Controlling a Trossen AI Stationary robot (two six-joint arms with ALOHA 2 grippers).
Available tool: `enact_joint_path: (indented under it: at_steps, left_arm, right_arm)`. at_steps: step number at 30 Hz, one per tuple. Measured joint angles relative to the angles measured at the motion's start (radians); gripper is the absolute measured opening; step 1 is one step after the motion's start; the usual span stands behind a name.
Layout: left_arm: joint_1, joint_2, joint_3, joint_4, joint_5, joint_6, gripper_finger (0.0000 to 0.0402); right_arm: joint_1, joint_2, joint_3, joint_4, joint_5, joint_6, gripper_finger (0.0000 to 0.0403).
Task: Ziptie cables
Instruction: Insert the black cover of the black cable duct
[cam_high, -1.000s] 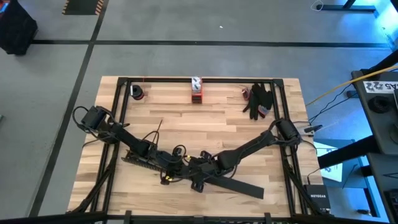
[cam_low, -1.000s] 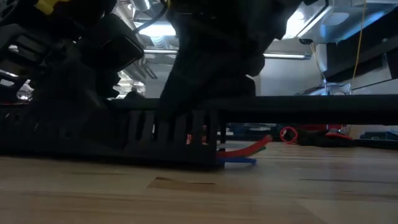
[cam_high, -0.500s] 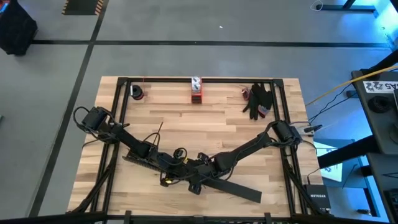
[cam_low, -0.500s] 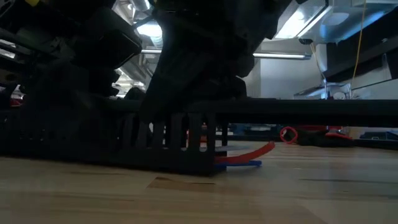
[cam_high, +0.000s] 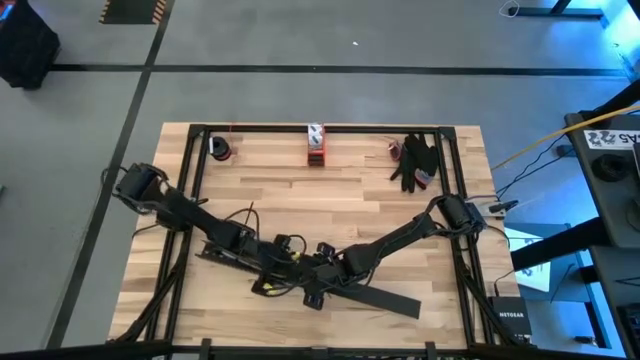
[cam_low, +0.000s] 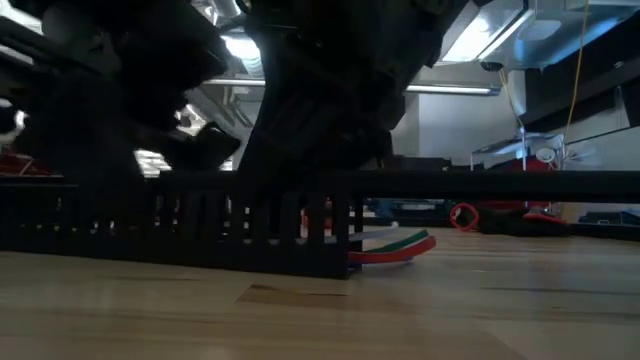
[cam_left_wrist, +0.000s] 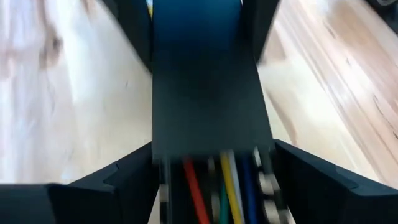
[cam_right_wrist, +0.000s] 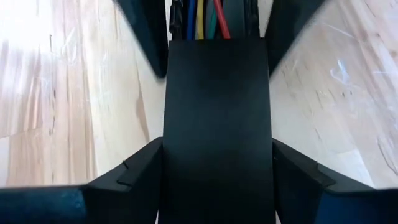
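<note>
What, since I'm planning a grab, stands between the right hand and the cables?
A flat black plastic cover lies on the long black slotted duct, between the right hand and the thin coloured cables, which show only past the cover's far end.

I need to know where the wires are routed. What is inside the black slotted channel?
Coloured cables run along inside the black slotted channel: red, yellow, green and blue show. A flat black cover lies on top and hides them along the covered stretch. Their ends stick out of the channel's end.
</note>
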Motion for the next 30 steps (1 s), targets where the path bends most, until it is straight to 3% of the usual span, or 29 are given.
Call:
enact_joint_path:
  at_steps: [4,7,19,25,30]
  left_arm:
    - [-0.003,-0.077,-0.002,-0.182,0.001,-0.032,0.0282]
    - [-0.011,-0.095,-0.037,-0.204,-0.004,-0.057,0.0282]
    - [-0.018,-0.062,-0.266,0.320,-0.035,-0.225,0.0269]
    - [-0.021,0.000,-0.271,0.415,-0.041,-0.230,0.0229]
    - [-0.021,0.013,-0.267,0.437,-0.043,-0.232,0.0227]
  right_arm:
    - [0.000,0.000,0.000,-0.012,0.005,0.000,0.0230]
    - [0.001,0.000,-0.001,-0.018,0.007,0.000,0.0230]
    - [0.002,-0.001,-0.004,-0.015,0.011,-0.027,0.0230]
    - [0.000,-0.002,-0.007,0.017,0.018,-0.046,0.0230]
    - [-0.017,0.004,-0.009,0.091,0.033,-0.050,0.0230]
